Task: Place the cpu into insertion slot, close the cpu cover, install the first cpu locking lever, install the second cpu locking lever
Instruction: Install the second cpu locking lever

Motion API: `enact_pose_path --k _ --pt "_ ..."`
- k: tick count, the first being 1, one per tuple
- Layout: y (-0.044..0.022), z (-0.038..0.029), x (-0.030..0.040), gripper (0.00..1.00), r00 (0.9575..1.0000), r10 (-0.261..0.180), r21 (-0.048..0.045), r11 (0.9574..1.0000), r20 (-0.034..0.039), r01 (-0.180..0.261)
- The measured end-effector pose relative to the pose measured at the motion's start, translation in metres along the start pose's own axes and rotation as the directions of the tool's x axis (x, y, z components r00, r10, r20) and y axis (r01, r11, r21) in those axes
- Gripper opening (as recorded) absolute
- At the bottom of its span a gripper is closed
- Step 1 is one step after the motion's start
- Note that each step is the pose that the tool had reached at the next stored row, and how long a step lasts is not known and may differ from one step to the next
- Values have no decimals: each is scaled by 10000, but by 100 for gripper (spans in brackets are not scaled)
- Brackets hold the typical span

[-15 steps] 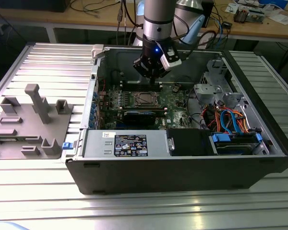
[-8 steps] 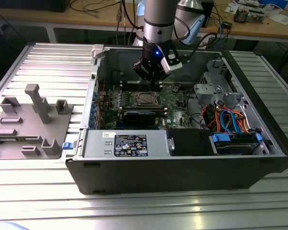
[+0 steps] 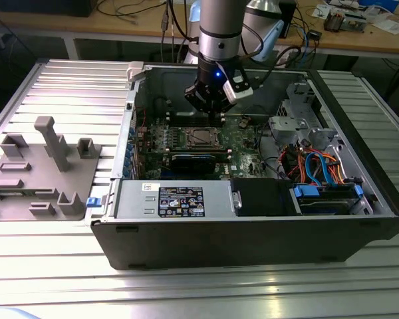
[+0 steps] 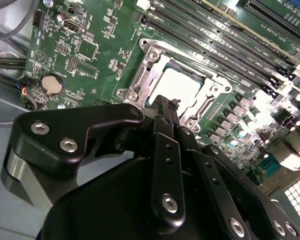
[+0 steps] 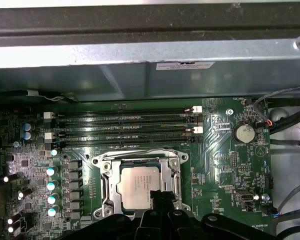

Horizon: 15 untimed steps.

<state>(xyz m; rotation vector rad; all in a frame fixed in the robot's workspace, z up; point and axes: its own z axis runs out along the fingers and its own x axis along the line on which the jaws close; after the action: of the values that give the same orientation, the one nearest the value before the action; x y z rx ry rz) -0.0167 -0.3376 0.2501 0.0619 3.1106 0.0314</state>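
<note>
Ribbed aluminium table (image 3: 53, 279), wooden workbench (image 3: 359, 41) behind, strewn with cables (image 3: 130, 10) and papers (image 3: 389, 23)

The cpu (image 5: 140, 183) is showing a matt silver-grey metal top, the cpu cover (image 5: 106, 186) is gleaming as bare metal, and the hand (image 4: 162, 107) is looking smooth, semi-gloss black.
</note>
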Motion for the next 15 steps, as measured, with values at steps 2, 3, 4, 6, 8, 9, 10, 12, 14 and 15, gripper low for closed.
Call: enact_pose_path --k 2,3,4,6,8,9,10,12,14,15 --pt "-1 0 0 11 10000 0 0 10000 0 0" --pt "-1 0 0 11 10000 0 0 10000 1 0" --pt "-1 0 0 11 10000 0 -1 10000 0 0" --pt "-2 0 0 11 10000 0 0 10000 0 0" --pt "-2 0 -1 11 10000 -1 0 10000 0 1" --pt "-2 0 -1 11 10000 0 0 10000 0 0" --pt "-3 0 -1 11 10000 -1 1 10000 0 1" --pt "-14 -1 -3 11 10000 -50 0 10000 -1 50" --pt "-39 -1 -4 11 10000 -98 -1 10000 -2 98" --pt "-50 -1 -5 11 9999 -128 -3 9999 -2 128"
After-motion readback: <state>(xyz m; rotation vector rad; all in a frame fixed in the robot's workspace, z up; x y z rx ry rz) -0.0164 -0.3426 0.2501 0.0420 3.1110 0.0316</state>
